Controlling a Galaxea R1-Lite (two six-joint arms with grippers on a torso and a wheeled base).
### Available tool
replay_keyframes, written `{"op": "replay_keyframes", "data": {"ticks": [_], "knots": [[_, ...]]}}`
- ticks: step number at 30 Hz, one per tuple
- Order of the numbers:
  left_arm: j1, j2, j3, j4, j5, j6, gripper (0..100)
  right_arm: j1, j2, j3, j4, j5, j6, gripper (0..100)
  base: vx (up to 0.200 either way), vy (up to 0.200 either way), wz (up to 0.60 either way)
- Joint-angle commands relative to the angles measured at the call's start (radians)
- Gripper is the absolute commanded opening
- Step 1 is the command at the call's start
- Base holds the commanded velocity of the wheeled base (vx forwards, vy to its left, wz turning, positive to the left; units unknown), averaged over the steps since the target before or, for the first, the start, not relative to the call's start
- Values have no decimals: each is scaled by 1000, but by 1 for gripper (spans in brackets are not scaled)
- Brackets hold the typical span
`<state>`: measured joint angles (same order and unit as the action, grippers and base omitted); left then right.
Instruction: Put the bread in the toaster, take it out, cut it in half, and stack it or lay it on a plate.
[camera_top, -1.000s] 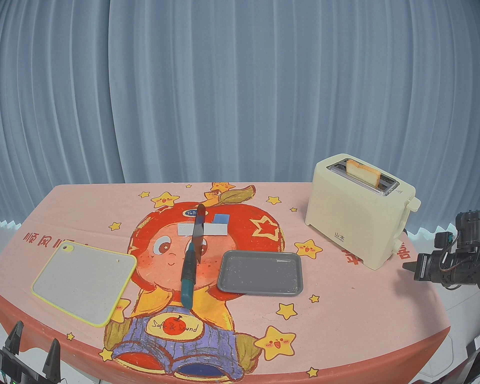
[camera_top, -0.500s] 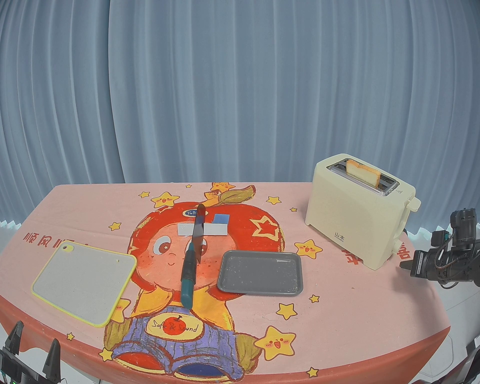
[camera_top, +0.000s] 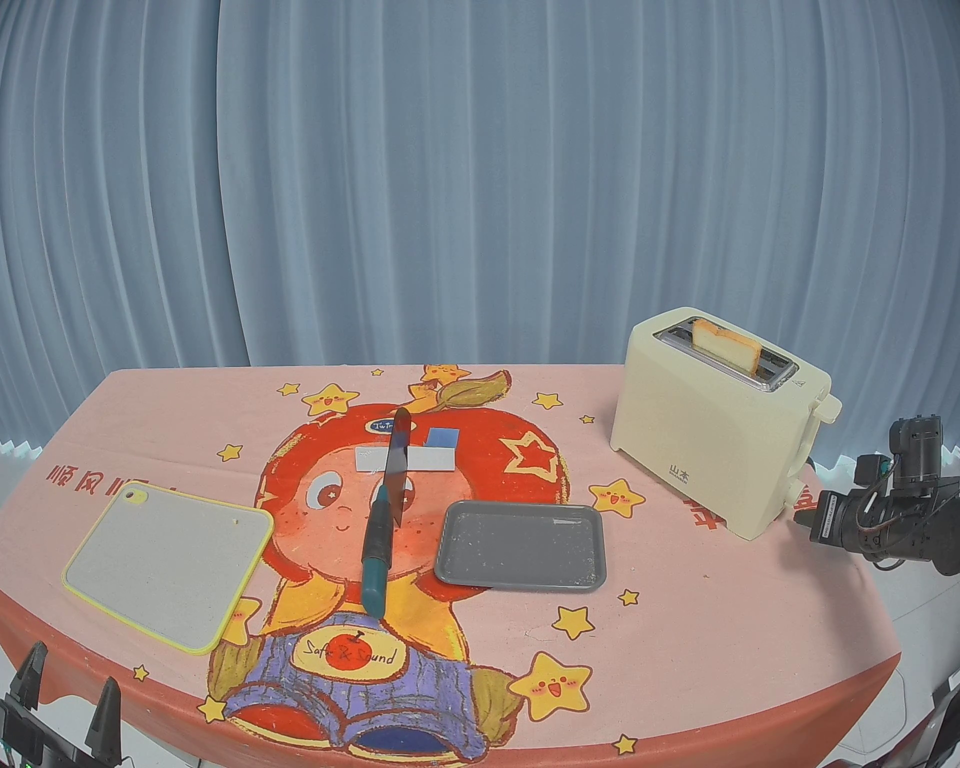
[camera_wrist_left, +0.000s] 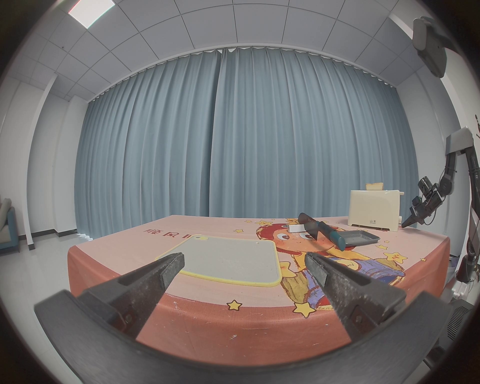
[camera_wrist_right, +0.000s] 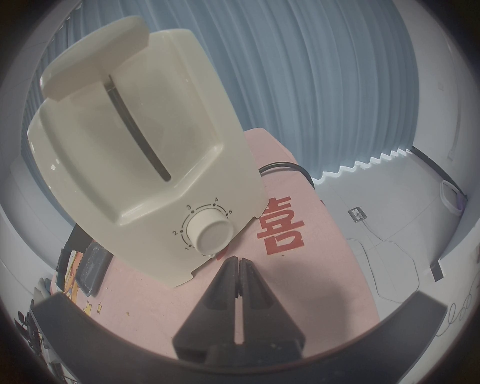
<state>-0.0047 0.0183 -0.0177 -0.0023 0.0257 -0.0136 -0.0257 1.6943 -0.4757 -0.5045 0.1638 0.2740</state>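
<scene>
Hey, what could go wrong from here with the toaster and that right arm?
1. The shut right tool sits just by the dial, well below the lever. Pushing ahead may turn the dial instead of lowering the bread.
2. A push on that end could slide the toaster across the table.

Bare tablecloth (camera_top: 660, 570) between toaster (camera_top: 715, 430) and plate (camera_top: 522, 545) — knife (camera_top: 383, 510) close along plate's left side.
</scene>
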Motion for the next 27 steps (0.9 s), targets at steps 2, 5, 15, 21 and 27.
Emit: {"op": "replay_keyframes", "data": {"ticks": [2,5,15,21,27], "knots": [[0,2,18,-1,0,0,100,9,21,-1,-2,2,1,0,0,0,0],[0,2,18,-1,0,0,100,15,22,0,-2,2,1,0,0,0,0],[0,2,18,-1,0,0,100,24,12,-1,-5,0,1,0,0,0,0],[0,2,18,-1,0,0,100,26,4,-3,-5,0,1,0,0,0,0],[0,2,18,-1,0,0,100,35,-10,-3,-5,-3,1,0,0,0,0]]}}
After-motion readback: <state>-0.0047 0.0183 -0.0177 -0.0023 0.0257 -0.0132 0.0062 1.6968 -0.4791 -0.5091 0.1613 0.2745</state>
